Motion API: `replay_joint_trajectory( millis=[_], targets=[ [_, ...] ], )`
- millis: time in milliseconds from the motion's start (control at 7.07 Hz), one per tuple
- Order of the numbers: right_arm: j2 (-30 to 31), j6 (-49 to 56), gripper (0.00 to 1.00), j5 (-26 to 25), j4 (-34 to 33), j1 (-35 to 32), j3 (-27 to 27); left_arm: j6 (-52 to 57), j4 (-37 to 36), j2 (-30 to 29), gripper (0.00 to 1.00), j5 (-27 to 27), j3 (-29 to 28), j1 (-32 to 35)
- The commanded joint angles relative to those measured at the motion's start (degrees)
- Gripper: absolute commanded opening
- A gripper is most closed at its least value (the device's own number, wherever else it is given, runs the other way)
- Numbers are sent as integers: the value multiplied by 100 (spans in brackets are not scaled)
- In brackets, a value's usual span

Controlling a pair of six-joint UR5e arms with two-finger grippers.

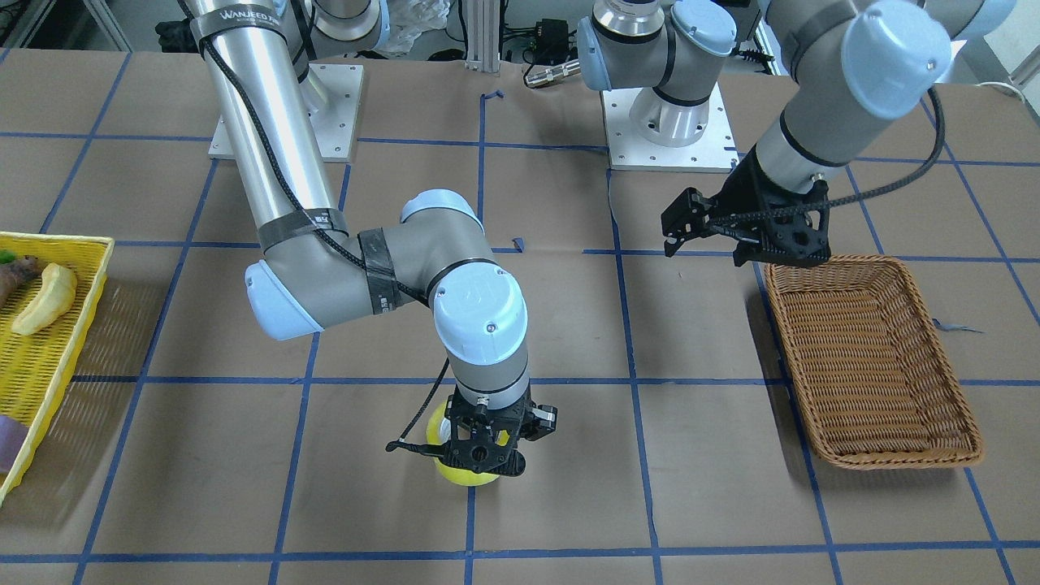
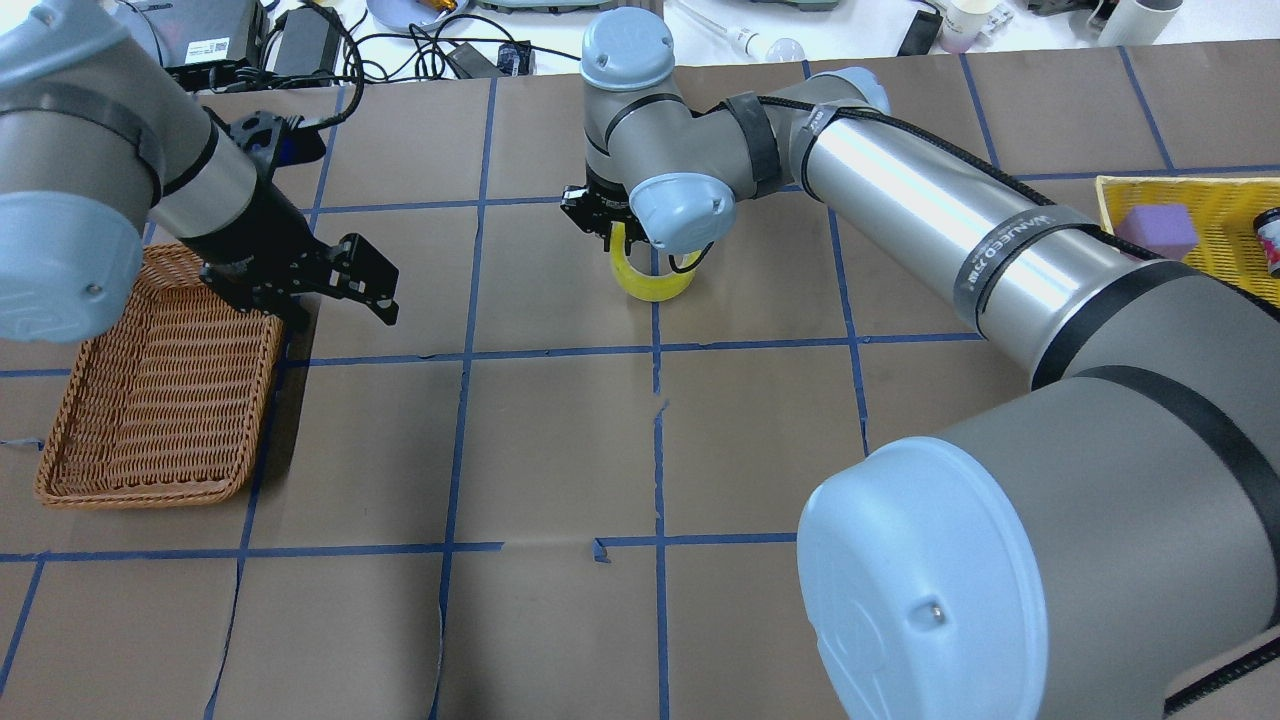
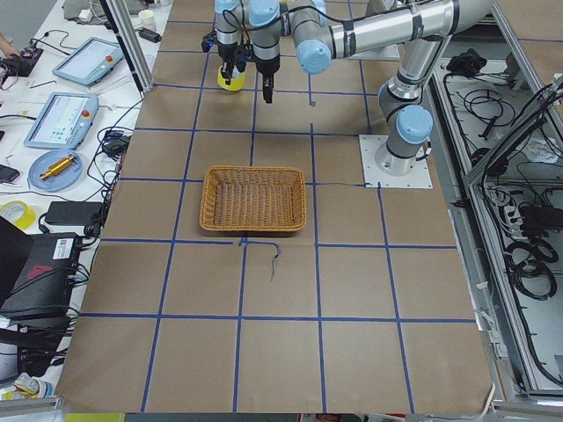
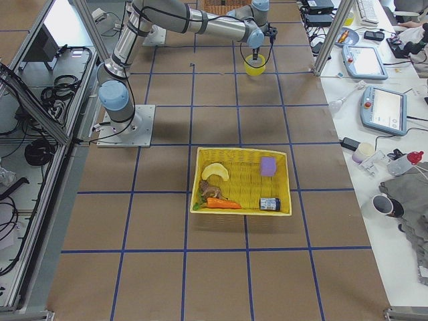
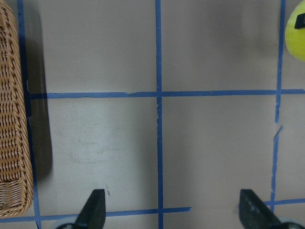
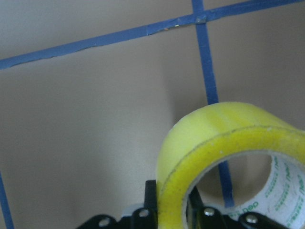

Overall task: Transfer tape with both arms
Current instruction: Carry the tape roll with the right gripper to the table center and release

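I am watching the right arm's black two-finger gripper (image 1: 486, 445) pointing straight down near the middle of the brown-paper-covered table (image 1: 715, 504), which is marked with a grid of thin blue tape lines (image 1: 634, 382). It is clamping the roll of translucent yellow packing tape (image 2: 650, 287). In the right wrist view one finger is sitting outside the ring and the other inside it against the pale printed core, so the jaws are pinching the roll's wall. The roll is held flat beside a crossing of grid lines. I cannot tell whether its lower rim is touching the paper or hanging just above it.

The left arm's black gripper (image 2: 368, 282) is hovering above the table with its fingers spread wide apart and holding nothing. It is sitting just beside the far corner of the brown woven wicker basket (image 2: 60, 490), well apart from the roll. In its wrist view I am seeing that basket's wall at the left edge and a sliver of the yellow roll at the top right corner.

On the robot's right, a yellow plastic mesh basket (image 4: 241, 208) is holding a purple block (image 4: 268, 166) and an orange carrot (image 4: 224, 203).
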State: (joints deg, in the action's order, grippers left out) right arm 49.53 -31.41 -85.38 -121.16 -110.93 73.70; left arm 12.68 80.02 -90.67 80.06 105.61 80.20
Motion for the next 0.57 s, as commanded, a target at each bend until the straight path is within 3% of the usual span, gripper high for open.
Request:
replay_joint_trajectory(
  millis=[0, 283, 424],
  targets=[
    [-40, 3, 99, 92, -74, -34, 22, 131, -424, -484, 100, -508, 538, -171],
    [424, 144, 100, 40, 48, 9, 66, -823, -864, -828, 100, -1585, 776, -171],
    [800, 414, 100, -22, 779, 219, 101, -1115, -874, -960, 100, -2103, 786, -154]
  ],
)
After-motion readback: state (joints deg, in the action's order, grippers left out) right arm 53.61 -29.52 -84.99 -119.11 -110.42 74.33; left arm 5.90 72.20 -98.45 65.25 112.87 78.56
